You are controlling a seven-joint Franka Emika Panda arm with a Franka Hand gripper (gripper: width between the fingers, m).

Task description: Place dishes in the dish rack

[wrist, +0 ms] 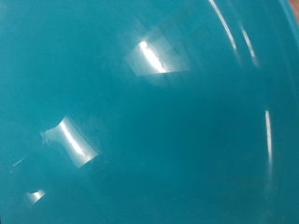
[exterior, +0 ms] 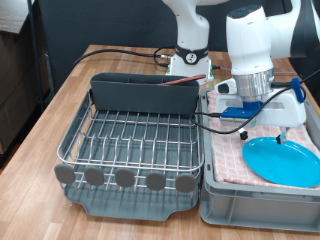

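The round light-blue plate lies in the grey crate lined with pink-checked cloth, at the exterior view's right. My gripper hangs just above the plate's far rim, very close to it. The wrist view is filled by the plate's glossy blue surface; no fingers show there. The dish rack, a silver wire grid on a dark grey tray, stands to the left with nothing on its grid. A dark reddish-brown strip, perhaps the wooden spoon, shows at the rim of its grey cutlery bin. I cannot make out the mug.
Round grey discs line the rack's near edge. Black cables run over the wooden table behind the rack. The arm's white base stands at the back. The crate's wall is right beside the rack.
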